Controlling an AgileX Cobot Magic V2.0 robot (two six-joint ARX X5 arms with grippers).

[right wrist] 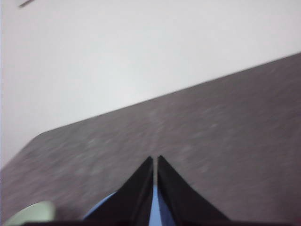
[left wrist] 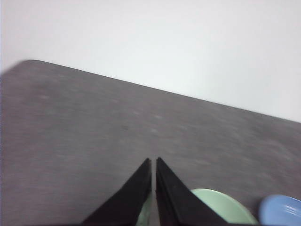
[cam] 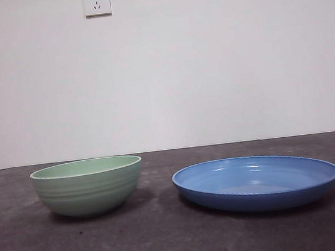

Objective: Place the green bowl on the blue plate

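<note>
green bowl (cam: 88, 186) beside blue plate (cam: 257, 182), apart

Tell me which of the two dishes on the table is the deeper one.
The green bowl, on the left in the front view: its ridged sides rise high. The blue plate beside it, standing apart, is wide and shallow.

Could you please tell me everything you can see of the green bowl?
The green bowl is a pale mint, glossy, glazed-looking round bowl with faint horizontal ridges on its side and a lighter rim. It stands upright on the dark grey table, beside the blue plate with a gap between them. Its inside bottom is hidden from the front. Nothing but the table touches it; no gripper holds it.
</note>
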